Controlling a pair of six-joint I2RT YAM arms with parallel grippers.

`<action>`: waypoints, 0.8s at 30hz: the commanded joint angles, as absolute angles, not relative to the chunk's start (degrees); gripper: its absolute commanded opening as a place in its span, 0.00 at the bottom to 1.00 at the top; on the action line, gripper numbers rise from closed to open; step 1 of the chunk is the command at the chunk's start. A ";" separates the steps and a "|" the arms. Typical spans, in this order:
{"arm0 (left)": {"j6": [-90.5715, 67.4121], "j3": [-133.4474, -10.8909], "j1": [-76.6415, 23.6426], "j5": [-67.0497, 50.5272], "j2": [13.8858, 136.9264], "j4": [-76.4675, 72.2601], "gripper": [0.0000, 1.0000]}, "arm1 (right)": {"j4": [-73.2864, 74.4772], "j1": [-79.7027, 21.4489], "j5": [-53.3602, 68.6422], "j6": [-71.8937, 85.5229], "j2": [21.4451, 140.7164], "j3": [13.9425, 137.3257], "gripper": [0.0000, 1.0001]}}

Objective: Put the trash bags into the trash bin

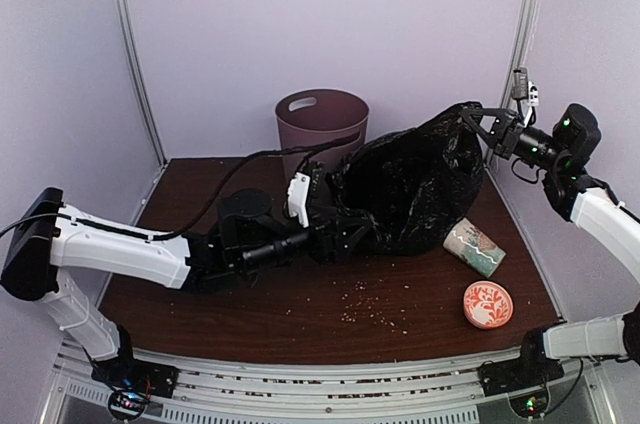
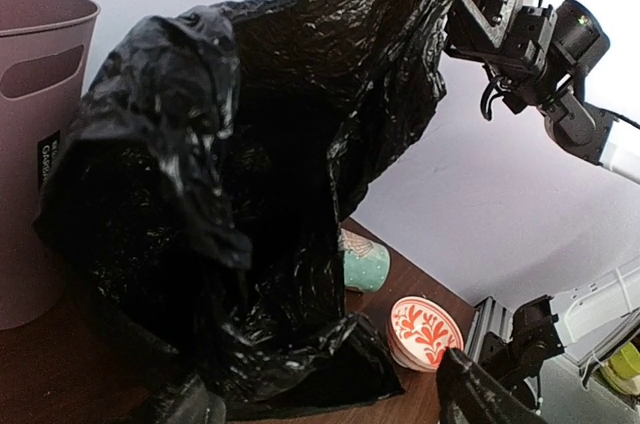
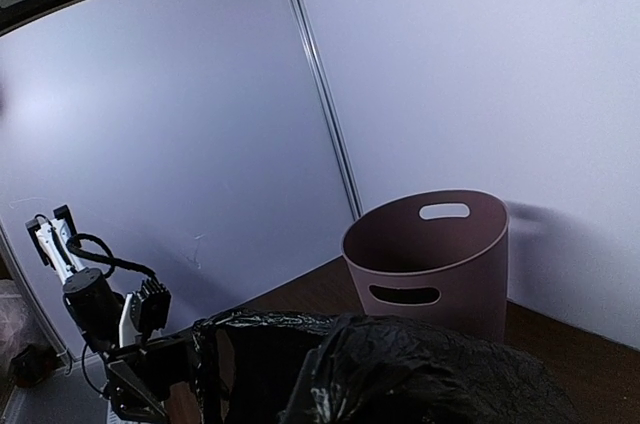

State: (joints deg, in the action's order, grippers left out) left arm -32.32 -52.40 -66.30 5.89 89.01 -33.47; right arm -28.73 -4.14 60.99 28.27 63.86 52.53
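Right gripper (image 1: 476, 126) is clenched on the top corner of the black crinkled plastic trash bag (image 1: 410, 184), holding that corner high while the rest slumps on the brown table (image 1: 250, 314). Left gripper (image 1: 345, 229) is at the bag's lower near edge; the fold hides its fingertips, so I can't tell if it's pinching or released. The mauve-brown round plastic trash bin (image 1: 322, 124) stands upright at the back of the table, just left of the bag, mouth unobstructed. Risks as I see them: the bag looks bulkier than the bin mouth, so it could drape over the rim instead of dropping in. A sideways drag could shove the light bin over. The single-corner pinch on slick film might slip. The trailing plastic could also sweep the patterned cream mug (image 1: 475, 247) lying just beside it, or the orange-patterned dish (image 1: 488, 304)
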 commanded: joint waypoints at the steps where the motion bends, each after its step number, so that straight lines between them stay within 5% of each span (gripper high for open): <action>1: -34.54 -56.51 -66.01 4.13 93.02 -41.12 0.74 | -28.56 -4.77 62.29 27.16 62.62 52.46 0.00; 8: -39.57 -66.05 -64.62 4.93 103.37 -45.00 0.69 | -29.19 -5.36 61.71 28.15 62.79 51.60 0.00; 12: -41.01 -68.78 -63.49 0.54 106.73 -48.27 0.45 | -24.41 -5.02 59.07 26.94 62.37 53.83 0.00; 15: -39.87 -69.09 -63.47 -4.12 105.36 -46.06 0.38 | -18.11 -3.81 55.71 24.76 62.31 56.11 0.00; 18: -36.77 -65.58 -63.46 -4.80 100.36 -42.41 0.31 | -16.59 -2.55 54.57 24.66 62.23 56.76 0.00; 24: -26.06 -58.79 -63.50 -0.97 86.94 -27.08 0.00 | -15.51 -3.65 57.31 24.17 62.68 58.24 0.00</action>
State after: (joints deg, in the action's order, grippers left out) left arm -34.61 -62.35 -63.44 -2.39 96.38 -35.09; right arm -17.04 -2.74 55.88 25.43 63.24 55.70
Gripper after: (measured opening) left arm 0.075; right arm 0.009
